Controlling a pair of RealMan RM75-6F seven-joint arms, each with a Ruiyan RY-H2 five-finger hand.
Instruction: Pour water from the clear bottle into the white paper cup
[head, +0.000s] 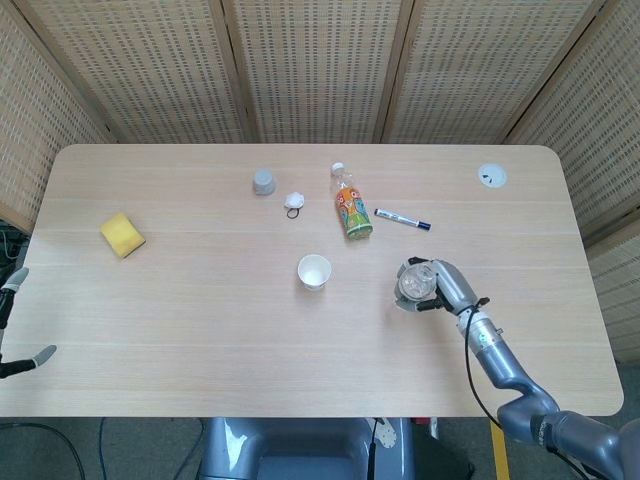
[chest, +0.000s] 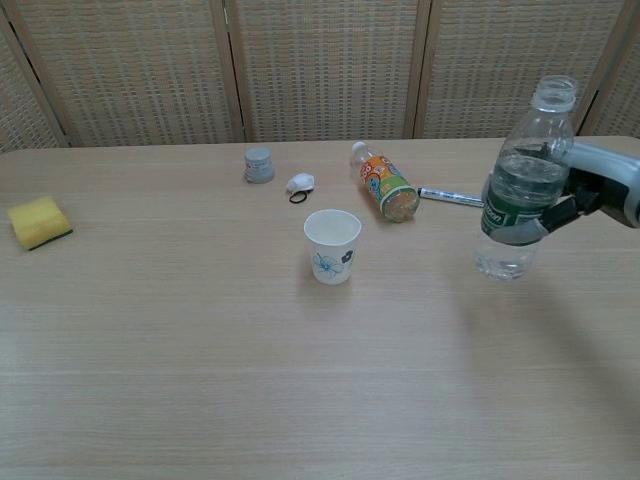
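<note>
The right hand (chest: 585, 195) is wrapped around the clear bottle (chest: 520, 185) at about label height, and the bottle hangs upright above the table (chest: 200, 380), cap off and roughly half full by the look of it. In the head view the same bottle (head: 415, 283) sits off to the right of the white paper cup (head: 314, 271), with a clear gap of bare table between them. The cup (chest: 332, 246) stands upright and open, so it's ready to take water.

The left hand (head: 12, 325) only pokes in at the left edge of the head view, well away from everything; its fingers look spread and it's holding nothing.

The step in hand is carrying the bottle over to the cup. If I were driving this, I'd keep the bottle vertical all the way across, since there's no cap and any early lean means a spill. I'd stop with the mouth above the cup rim, then tilt slowly. A paper cup is light, so bumping it with the bottle would probably knock it over. Also watch the orange bottle (chest: 384, 186) lying on its side just behind the cup, and the marker (chest: 455, 199) near it; neither is in the direct path, I think.
</note>
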